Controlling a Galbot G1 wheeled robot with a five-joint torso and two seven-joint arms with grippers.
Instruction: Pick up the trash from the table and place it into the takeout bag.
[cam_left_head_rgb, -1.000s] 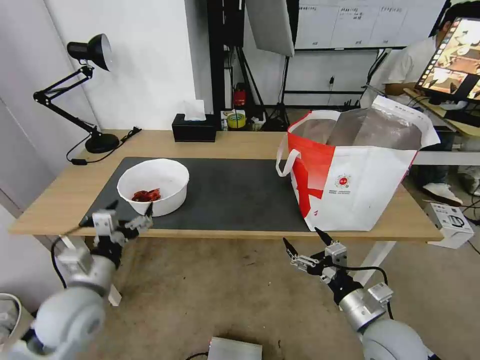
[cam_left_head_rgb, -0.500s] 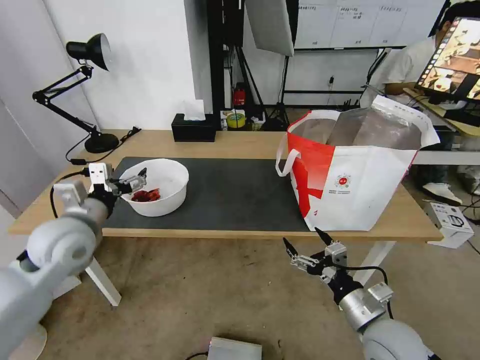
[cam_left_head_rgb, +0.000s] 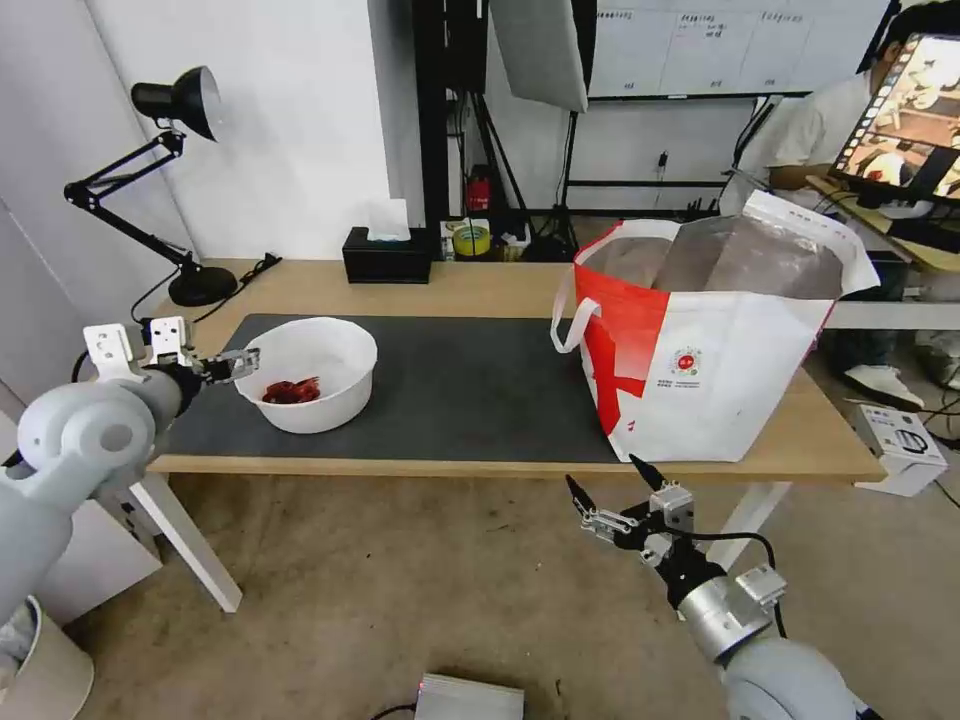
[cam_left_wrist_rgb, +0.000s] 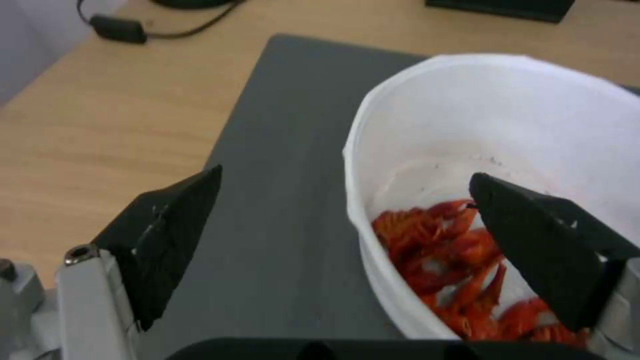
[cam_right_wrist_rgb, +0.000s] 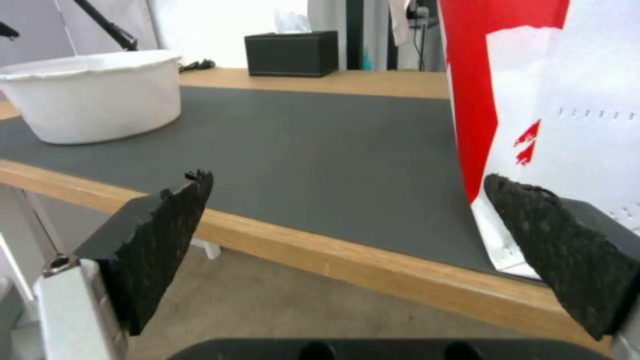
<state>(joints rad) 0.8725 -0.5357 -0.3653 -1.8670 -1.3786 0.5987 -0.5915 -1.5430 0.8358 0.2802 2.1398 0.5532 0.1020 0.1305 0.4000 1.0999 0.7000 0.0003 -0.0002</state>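
the task looks to be at its first pickup: the white bowl (cam_left_head_rgb: 307, 386) with red scraps (cam_left_head_rgb: 291, 390) sits on the dark grey mat (cam_left_head_rgb: 470, 385) toward the left end of the bench (cam_left_head_rgb: 480, 285), and no other trash is visible on the bench. the takeout bag (cam_left_head_rgb: 705, 340) stands upright and open on the right end of the bench, well apart from the bowl; whether anything lies inside it cannot be told. so, as a judgement, the bowl is yet to be grasped, lifted and carried across to the bag. the left gripper (cam_left_head_rgb: 222, 367) hovers at the bowl's left rim with its fingers spread; in the left wrist view one finger (cam_left_wrist_rgb: 543, 250) hangs over the scraps inside the bowl and the other finger (cam_left_wrist_rgb: 170, 232) stands outside over the mat, so the bowl's wall (cam_left_wrist_rgb: 363, 210) lies between them, not yet pinched. the right gripper (cam_left_head_rgb: 612, 492) hovers in front of the bench's front edge, near the bag, spread and holding nothing.
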